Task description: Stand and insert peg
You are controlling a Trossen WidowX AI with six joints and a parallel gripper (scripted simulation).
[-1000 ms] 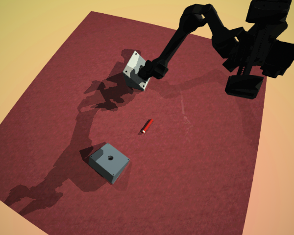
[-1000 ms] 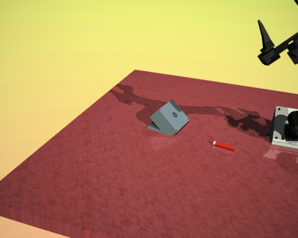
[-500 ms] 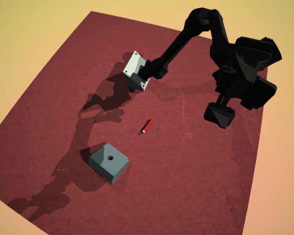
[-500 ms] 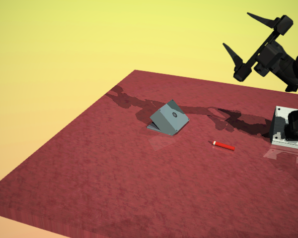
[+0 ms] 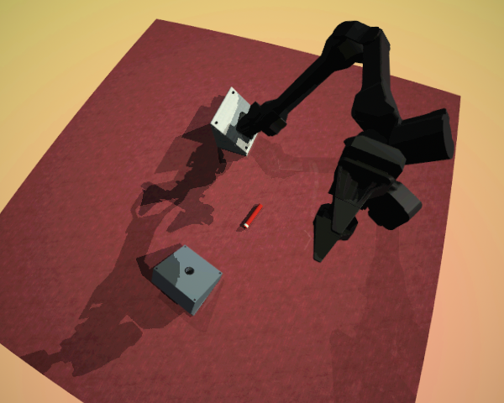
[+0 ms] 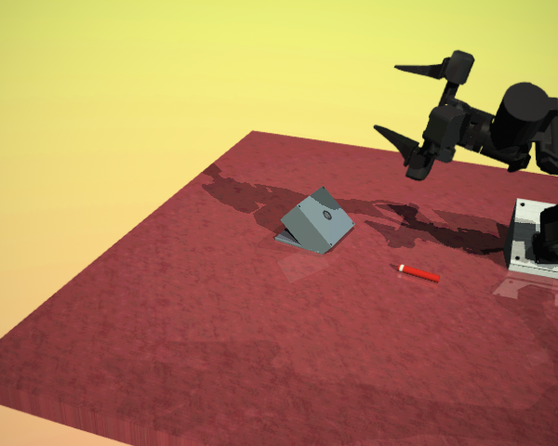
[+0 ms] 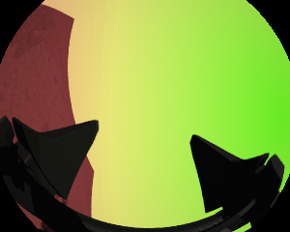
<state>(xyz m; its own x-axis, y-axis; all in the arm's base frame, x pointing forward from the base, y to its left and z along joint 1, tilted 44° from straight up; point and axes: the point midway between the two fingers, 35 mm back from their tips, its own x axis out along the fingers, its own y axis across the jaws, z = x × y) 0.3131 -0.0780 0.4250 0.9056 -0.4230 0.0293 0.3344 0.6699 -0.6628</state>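
Observation:
A red peg (image 5: 254, 213) (image 6: 419, 272) lies on its side on the table. The white band (image 5: 246, 225) (image 6: 401, 268) is at its end nearer the panel. The grey sloped panel (image 5: 202, 277) (image 6: 339, 229) has one dark round hole (image 5: 189, 270) (image 6: 326, 215) in its tilted face. My gripper (image 5: 327, 246) (image 6: 384, 96) (image 7: 146, 132) is wide open and empty, high above the table and away from both peg and panel. Its fingers point roughly sideways. The wrist view shows neither peg nor panel.
The robot's base stands on a pale sloped block (image 5: 228, 108) (image 6: 526, 209), at the right edge of the exterior view. The red table (image 5: 286, 329) (image 6: 173, 311) (image 7: 39, 72) carries the arm's shadow, which reaches past the panel. Part of the panel's face is shaded.

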